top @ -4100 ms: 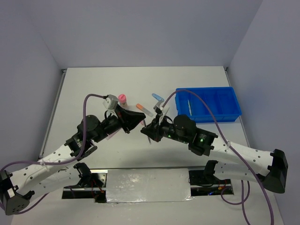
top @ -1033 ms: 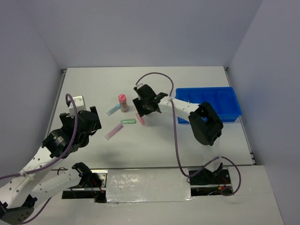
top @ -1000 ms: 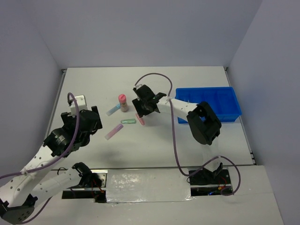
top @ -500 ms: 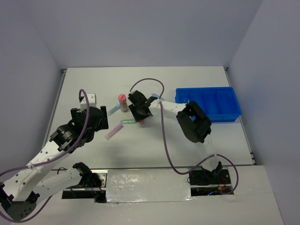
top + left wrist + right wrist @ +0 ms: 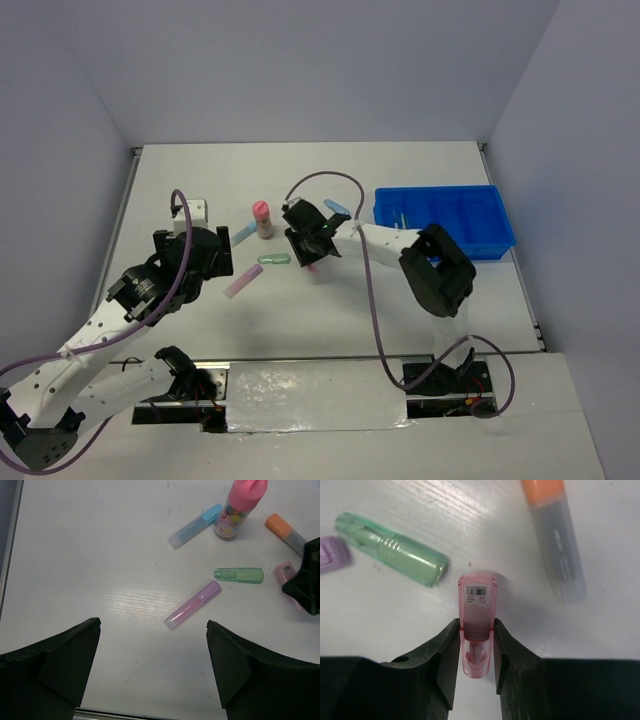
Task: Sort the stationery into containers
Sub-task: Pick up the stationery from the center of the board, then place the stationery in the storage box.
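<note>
My right gripper (image 5: 477, 632) is shut on a pink stick (image 5: 478, 597), one finger on each long side; in the top view this gripper (image 5: 312, 252) is at the table's middle. Whether the stick is off the table I cannot tell. Beside it lie a green stick (image 5: 392, 549), an orange stick (image 5: 555, 535) and the end of a lilac stick (image 5: 331, 554). My left gripper (image 5: 152, 630) stands open above bare table, short of the lilac stick (image 5: 192, 612). Farther off are a blue stick (image 5: 195, 525) and a pink-capped bottle (image 5: 239, 507). The blue tray (image 5: 490, 240) is at the right.
Another light blue stick (image 5: 337, 207) lies between my right gripper and the tray. The right arm's elbow (image 5: 440, 270) overhangs the tray's near edge. Grey walls close in the table on three sides.
My right gripper has come down and closed its jaws on the pink stick. The left arm pulled back to the left, then held still.
</note>
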Robot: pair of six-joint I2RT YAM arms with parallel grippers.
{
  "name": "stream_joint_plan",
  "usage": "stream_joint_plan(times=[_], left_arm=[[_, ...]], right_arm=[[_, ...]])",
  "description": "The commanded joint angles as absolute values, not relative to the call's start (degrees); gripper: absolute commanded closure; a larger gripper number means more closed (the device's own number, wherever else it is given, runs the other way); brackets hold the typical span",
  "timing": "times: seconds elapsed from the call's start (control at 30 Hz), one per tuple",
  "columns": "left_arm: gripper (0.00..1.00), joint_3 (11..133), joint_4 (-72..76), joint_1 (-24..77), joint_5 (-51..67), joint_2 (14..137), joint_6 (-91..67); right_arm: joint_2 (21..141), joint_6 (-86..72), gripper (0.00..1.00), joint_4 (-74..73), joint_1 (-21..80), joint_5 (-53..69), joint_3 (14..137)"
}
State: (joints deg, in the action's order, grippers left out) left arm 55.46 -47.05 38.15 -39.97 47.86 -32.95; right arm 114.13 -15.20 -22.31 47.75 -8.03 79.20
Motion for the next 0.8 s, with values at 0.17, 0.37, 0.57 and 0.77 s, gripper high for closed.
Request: stream_joint_plan(times=[0.17,0.37,0.57,0.77], left_arm=[[0.01,55.1,-44.9,37.9,-39.2,46.8,-31.5],[0.01,54.9,-44.5,37.8,-38.7,46.2,-30.9],[0.01,54.7,-43.8,37.8,-37.3,46.7,-30.2],[0.01,54.5,-43.2,37.8,-36.1,47.1,-29.5]], right_arm=[[93.1,-12.0,0.89,-27.6,37.5,-12.0,74.4],[87.5,-5.8,0.89,-30.3,21.1,-16.6,71.5],[91.8,-5.1,0.89,-35.1,11.2,-21.1,76.3],[96.8,-6.0,0.77,-34.6,8.5,-19.6,75.9]])
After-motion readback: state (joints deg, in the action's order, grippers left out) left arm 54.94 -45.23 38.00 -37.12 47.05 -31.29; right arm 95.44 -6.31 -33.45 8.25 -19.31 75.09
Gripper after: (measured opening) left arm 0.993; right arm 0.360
